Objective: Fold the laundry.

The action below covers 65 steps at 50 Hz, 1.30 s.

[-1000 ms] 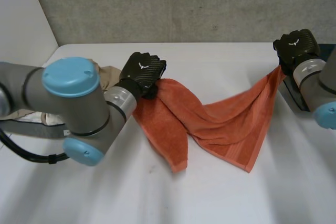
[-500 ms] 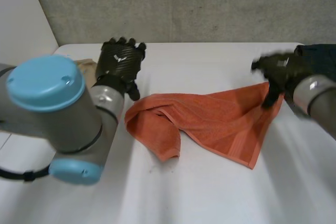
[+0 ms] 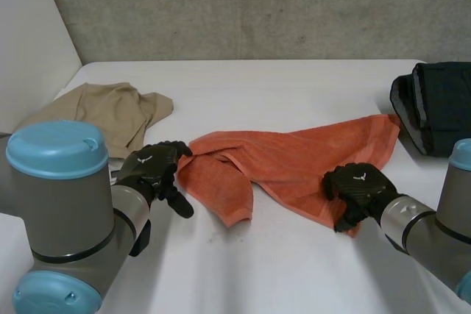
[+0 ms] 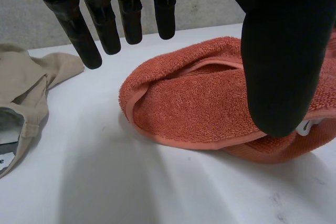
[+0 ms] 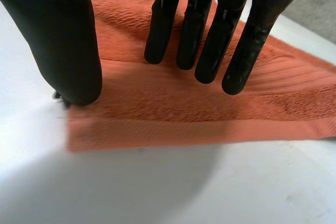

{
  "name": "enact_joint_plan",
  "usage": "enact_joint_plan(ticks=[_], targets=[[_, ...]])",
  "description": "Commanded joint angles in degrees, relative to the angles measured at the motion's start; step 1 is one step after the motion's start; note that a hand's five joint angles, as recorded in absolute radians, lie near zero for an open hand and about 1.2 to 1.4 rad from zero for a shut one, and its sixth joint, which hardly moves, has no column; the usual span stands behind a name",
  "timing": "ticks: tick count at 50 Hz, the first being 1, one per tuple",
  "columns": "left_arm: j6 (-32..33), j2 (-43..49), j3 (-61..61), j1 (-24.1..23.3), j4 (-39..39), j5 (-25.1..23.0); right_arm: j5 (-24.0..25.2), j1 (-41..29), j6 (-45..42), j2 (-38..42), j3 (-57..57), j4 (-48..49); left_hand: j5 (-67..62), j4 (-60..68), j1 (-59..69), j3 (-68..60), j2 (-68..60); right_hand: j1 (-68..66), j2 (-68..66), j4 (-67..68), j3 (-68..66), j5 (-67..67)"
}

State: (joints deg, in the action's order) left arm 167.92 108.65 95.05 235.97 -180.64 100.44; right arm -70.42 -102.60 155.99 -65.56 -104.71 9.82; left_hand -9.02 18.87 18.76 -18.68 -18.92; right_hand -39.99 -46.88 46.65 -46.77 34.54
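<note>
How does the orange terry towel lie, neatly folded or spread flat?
Neither: the orange terry towel lies rumpled, its end by the left hand doubled over itself.

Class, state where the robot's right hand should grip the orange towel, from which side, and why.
Grip the orange towel at its near hemmed corner, lying flat under the open right hand. Come down from above on the robot's side, likely pinching the hem; the end by the left hand is bunched and folded.

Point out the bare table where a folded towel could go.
Bare: the far strip of table behind the orange towel, between the beige garment and black garment; also the near strip between left hand and right hand. Crowded: both side edges.
</note>
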Motion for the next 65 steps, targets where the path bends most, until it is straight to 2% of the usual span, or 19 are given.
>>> enact_joint_plan(ticks=[1,12,16,20,25,31,43,49,56,60,62,65], targets=[[0.48,0.25,-0.04,0.19,-0.32,-0.07,-0.68,0.29,-0.42,1.23,1.44,2.75,-3.47,3.63,3.74,-3.82,-3.58,-14.33,-7.44,7.68,-7.55,9.79],[0.22,0.51,0.14,1.68,-0.24,-0.16,-0.95,0.56,0.28,0.79,1.27,1.43,-2.80,2.95,3.06,-3.14,-2.90,-2.06,4.83,-4.59,4.72,-2.49],[0.22,0.51,0.14,2.30,-0.24,-0.07,-0.68,0.64,0.28,-1.75,0.47,-3.83,-2.30,2.45,2.56,-2.64,-2.40,6.68,13.57,-13.34,13.46,-11.23],[0.30,0.51,0.14,2.39,-0.24,-0.07,0.11,0.56,0.11,-2.46,-0.40,-6.92,-2.13,2.28,2.39,-2.47,-2.23,8.88,15.77,-15.54,15.66,-13.43],[0.22,0.51,-0.04,2.39,-0.41,-0.16,0.02,0.64,0.02,-2.20,-0.58,-4.73,-2.13,2.28,2.39,-2.47,-2.23,7.37,14.26,-14.03,14.15,-11.92],[0.22,0.60,0.05,1.95,-0.41,-0.07,-0.16,0.64,0.02,0.87,0.74,-1.03,-1.62,1.77,1.88,-1.97,-1.72,2.33,9.22,-8.99,9.11,-6.88],[0.30,0.68,0.05,1.95,-0.41,-0.16,-0.60,0.64,-0.68,4.66,5.13,-0.77,-2.13,2.28,2.39,-2.47,-2.23,-6.92,-0.03,0.26,-0.14,2.37],[0.39,0.68,-0.03,1.86,-0.41,-0.16,-0.59,0.56,-0.68,4.83,6.80,0.11,-2.96,3.12,3.23,-3.31,-3.07,-18.36,-11.47,11.70,-11.58,13.81],[0.39,0.77,-0.39,2.03,-0.41,-0.16,-0.60,0.56,-0.68,6.06,9.08,0.20,-3.47,3.62,3.73,-3.82,-3.57,-19.88,-12.99,13.22,-13.10,15.33],[0.57,0.77,-0.47,2.30,-0.41,-0.16,-0.60,0.56,-0.68,6.59,10.49,0.20,-3.47,3.62,3.73,-3.82,-3.57,-26.08,-19.20,19.43,-19.31,21.54],[0.65,1.21,-0.83,2.30,-0.41,-0.16,-0.68,0.56,-0.68,6.94,11.46,0.20,-3.47,3.62,3.73,-3.82,-3.57,-39.95,-33.06,33.30,-33.17,35.41],[0.57,2.70,-1.70,2.56,-0.32,-0.07,-1.03,0.64,-0.68,6.24,12.16,0.03,-3.47,3.62,3.73,-3.82,-3.57,-40.01,-33.12,33.35,-33.23,35.46]])
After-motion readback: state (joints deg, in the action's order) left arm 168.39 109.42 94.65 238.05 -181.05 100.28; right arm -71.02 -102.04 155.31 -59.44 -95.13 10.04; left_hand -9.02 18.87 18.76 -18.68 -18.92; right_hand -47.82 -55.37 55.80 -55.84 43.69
